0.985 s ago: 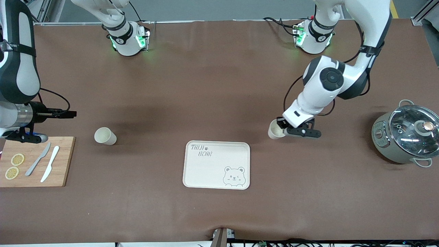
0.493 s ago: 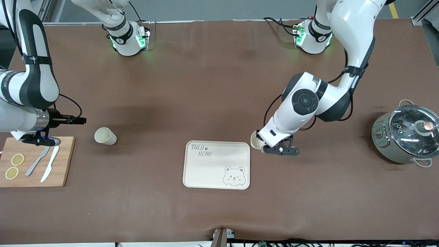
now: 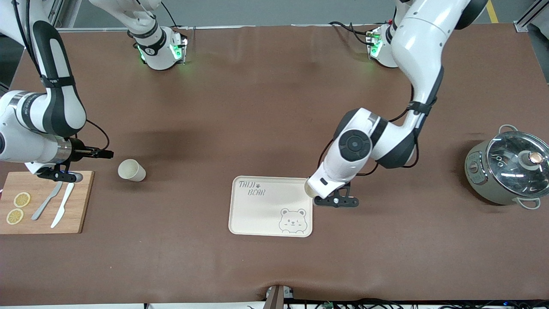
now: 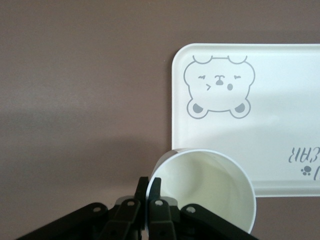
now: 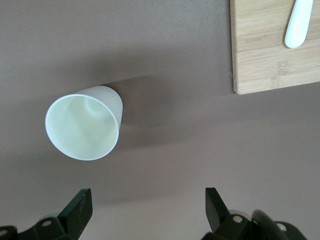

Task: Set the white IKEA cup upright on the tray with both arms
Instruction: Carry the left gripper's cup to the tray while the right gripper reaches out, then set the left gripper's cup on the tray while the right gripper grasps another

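One cup (image 4: pixel 202 187) pinched in left gripper (image 4: pixel 148 187) over tray (image 3: pixel 257 214) edge; right gripper (image 5: pixel 145 210) open near second cup (image 5: pixel 85 127).

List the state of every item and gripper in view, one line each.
Left gripper: shut on the rim of the carried white cup, over the tray's edge.
Carried white cup: upright, held in the air.
Right gripper: open, over the table beside the second white cup.
Second white cup: upright on the table, free.
Cream bear-face tray: flat, nothing on it.
Grey lidded pot: lid on.
Wooden cutting board: bears two knives and lemon slices.
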Controlling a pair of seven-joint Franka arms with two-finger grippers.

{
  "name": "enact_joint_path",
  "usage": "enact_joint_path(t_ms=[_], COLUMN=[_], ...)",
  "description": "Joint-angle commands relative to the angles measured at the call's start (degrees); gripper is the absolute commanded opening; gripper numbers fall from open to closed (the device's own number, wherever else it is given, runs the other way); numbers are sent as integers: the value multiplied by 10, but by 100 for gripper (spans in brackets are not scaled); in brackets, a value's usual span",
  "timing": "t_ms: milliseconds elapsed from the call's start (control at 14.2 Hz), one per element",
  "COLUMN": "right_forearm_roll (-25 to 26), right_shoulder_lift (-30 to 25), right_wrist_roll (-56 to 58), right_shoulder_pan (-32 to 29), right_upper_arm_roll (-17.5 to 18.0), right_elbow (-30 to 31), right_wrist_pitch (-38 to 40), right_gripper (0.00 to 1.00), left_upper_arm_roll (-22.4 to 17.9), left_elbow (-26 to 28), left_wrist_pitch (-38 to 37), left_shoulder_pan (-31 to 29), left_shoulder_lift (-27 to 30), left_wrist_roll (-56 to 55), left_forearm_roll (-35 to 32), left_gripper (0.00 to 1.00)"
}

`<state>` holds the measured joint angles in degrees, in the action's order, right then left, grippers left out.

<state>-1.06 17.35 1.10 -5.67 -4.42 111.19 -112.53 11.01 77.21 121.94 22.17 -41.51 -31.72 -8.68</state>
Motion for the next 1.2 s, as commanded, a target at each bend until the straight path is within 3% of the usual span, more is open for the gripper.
enact_joint_path(t_ms=[0, 141, 281, 844, 985, 1126], right_forearm_roll=[-1, -6, -46, -48, -50, -50], right_shoulder_lift=[-1, 5, 17, 51, 57, 58], right_wrist_roll=[4, 1, 4, 0, -1, -2], right_shoulder_pan=[-10, -9, -8, 3, 7, 9], right_upper_arm_roll=[8, 9, 8, 9, 9, 9], right_elbow=[7, 15, 16, 17, 17, 17], right_wrist_pitch=[-16, -31, -47, -107, -116, -116], right_gripper=[100, 100, 100, 100, 93, 75], left_upper_arm_roll=[-18, -18, -18, -18, -18, -19], left_elbow=[-44, -44, -44, -44, -44, -44], left_wrist_pitch=[7, 20, 41, 136, 147, 156], left_shoulder_pan=[28, 35, 35, 48, 48, 51], left_shoulder_lift=[-32, -39, -44, -88, -92, -99], left_wrist_roll=[-31, -34, -46, -77, -79, -79], left_forearm_roll=[-13, -13, -13, -12, -12, -12], left_gripper=[0, 0, 0, 0, 0, 0])
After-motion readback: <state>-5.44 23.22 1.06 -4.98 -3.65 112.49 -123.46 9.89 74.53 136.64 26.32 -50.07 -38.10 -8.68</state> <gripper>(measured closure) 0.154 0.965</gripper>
